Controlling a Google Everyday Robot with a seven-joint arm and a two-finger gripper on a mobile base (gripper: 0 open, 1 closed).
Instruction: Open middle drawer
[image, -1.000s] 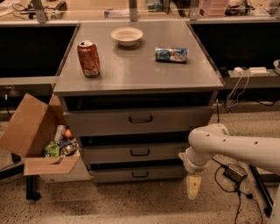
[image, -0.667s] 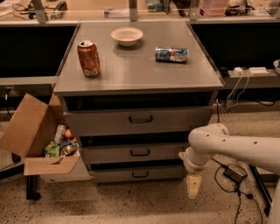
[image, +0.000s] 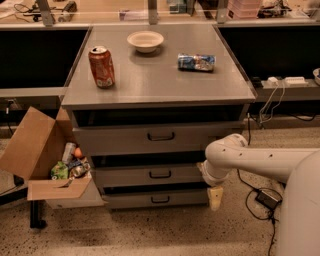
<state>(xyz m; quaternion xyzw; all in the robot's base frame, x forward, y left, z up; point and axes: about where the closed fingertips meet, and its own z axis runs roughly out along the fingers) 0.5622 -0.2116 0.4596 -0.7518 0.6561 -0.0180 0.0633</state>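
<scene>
The grey cabinet (image: 160, 85) has three drawers in its front. The middle drawer (image: 130, 175) is a low flat grey front with a small dark loop handle (image: 160, 174) at its centre, and it sits flush and closed. The taller top drawer (image: 120, 137) is above it and the slim bottom drawer (image: 130, 200) below. My gripper (image: 215, 198) hangs from the white arm (image: 250, 160) at the cabinet's lower right corner, low near the floor and right of the handle.
On the cabinet top stand a red soda can (image: 101, 66), a white bowl (image: 145, 41) and a lying blue can (image: 196, 62). An open cardboard box (image: 35, 150) with trash sits at the left. Cables and a power brick (image: 267, 198) lie on the floor at the right.
</scene>
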